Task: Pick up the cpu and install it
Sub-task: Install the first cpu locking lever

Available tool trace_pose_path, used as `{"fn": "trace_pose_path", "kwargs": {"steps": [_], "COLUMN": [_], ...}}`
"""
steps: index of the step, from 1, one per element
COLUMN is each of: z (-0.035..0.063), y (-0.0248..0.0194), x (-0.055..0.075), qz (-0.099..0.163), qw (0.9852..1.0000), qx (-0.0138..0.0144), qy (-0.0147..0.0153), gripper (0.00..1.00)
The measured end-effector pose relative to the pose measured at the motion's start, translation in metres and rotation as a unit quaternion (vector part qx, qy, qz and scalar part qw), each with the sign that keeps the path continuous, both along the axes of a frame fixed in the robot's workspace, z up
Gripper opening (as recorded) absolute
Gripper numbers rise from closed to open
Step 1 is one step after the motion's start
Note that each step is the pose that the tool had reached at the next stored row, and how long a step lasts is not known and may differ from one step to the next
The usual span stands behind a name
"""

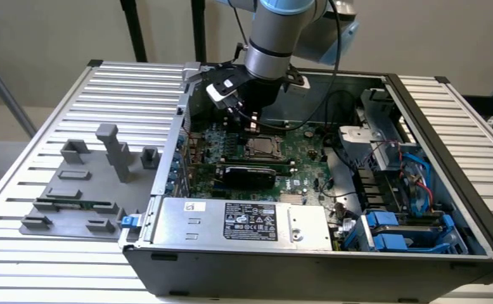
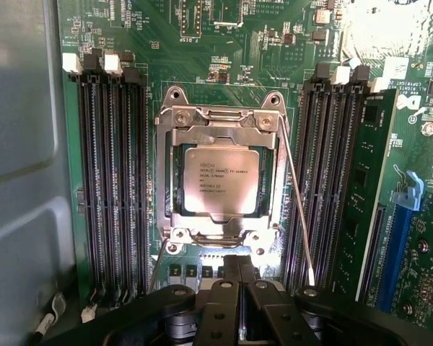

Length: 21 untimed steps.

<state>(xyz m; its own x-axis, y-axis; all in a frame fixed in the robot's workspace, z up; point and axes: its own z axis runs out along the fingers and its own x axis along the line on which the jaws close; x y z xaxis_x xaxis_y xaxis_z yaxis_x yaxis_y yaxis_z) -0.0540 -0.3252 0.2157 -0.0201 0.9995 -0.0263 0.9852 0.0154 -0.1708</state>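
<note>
One big slatted tabletop (image 1: 111,82) carries everything here, and sitting on it is the open computer case (image 1: 314,266), lid off, insides on show. The arm (image 1: 281,31) reaches down from the far side into the case. Out on the exterior view's left, beside the case, lies the grey fixture plate (image 1: 69,190) with its upright blocks, and no chip is visible on it. Inside the case, the power supply (image 1: 238,221) fills the near edge and the green motherboard (image 1: 229,136) spreads behind it.

Now the part that matters: the metal-framed socket (image 2: 220,122) sits mid-board between the banks of memory slots, and the cpu (image 2: 221,180) is lying flat and square inside it, silvery top up, printing legible. By my reading, picking up and placing are done; the chip looks seated.

What may be left is the clamping. A thin wire lever (image 2: 297,209) runs down the socket's side and seems to stand free rather than hooked under, though I cannot tell for sure.

The jaws hang over the near edge of the socket, clenched tight together with nothing between them.
</note>
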Motion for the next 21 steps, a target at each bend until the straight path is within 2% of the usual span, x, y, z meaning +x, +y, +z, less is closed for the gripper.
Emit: {"fn": "trace_pose_path", "kwargs": {"steps": [11,18,21], "z": [0.0,0.0181,0.023], "y": [0.0,-0.0079,-0.0087], "x": [0.0,-0.001,-0.003], "qz": [0.0,-0.005,-0.008], "qw": [1.0,1.0,1.0], "qx": [0.0,0.0026,0.0057], "qy": [0.0,0.0016,0.0016], "gripper": [0.11,0.11,0.11]}}
